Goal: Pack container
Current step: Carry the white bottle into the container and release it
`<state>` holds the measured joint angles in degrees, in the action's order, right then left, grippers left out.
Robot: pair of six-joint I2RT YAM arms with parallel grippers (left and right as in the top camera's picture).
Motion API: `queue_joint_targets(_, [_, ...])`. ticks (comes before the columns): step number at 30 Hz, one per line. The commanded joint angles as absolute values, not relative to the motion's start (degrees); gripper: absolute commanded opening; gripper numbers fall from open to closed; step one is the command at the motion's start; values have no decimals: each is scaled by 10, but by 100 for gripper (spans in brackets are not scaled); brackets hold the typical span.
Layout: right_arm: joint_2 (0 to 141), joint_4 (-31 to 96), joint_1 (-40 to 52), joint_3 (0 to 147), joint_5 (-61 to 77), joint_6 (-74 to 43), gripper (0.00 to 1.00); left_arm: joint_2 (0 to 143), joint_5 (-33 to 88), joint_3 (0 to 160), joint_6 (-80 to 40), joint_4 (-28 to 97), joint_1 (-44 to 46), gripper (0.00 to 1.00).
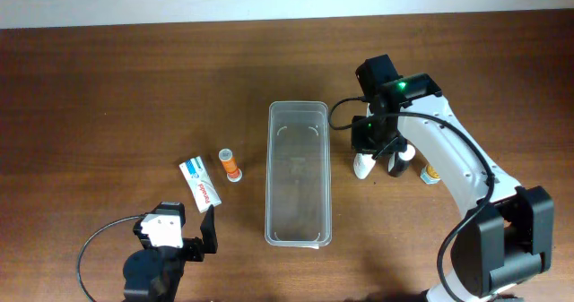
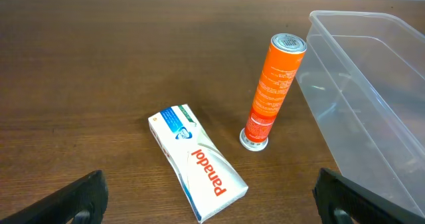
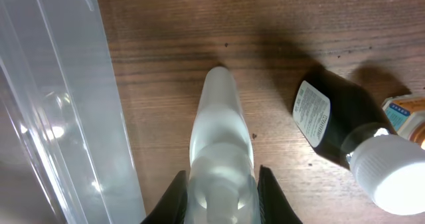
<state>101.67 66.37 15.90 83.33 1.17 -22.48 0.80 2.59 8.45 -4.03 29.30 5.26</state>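
The right gripper (image 3: 220,192) is clasping a white bottle (image 3: 219,127) just right of the clear container (image 1: 299,185), which is lying between both arms, while the left gripper (image 2: 211,207) is gaping wide to its left.

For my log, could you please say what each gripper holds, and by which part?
The right gripper grips the frosted white plastic bottle around its near end; left gripper holds nothing.
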Motion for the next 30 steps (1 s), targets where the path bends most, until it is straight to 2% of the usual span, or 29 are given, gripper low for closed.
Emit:
queue_joint_targets(1, [970,677,169,873,-19,-228,13,3,22,81,-29,291,49,99])
queue_joint_targets(10, [913,733,239,1000,-37,-228,13,3,22,81,-29,291,49,99])
queue_joint_targets(16, [923,699,318,1016,-38,-254,13,3,22,81,-29,291,49,99])
queue_joint_targets(24, [1016,659,353,1016,-52,-333,13,3,22,81,-29,291,49,99])
queue_joint_targets(30, [1101,607,352,1016,-52,-349,12,3,22,81,-29,291,49,99])
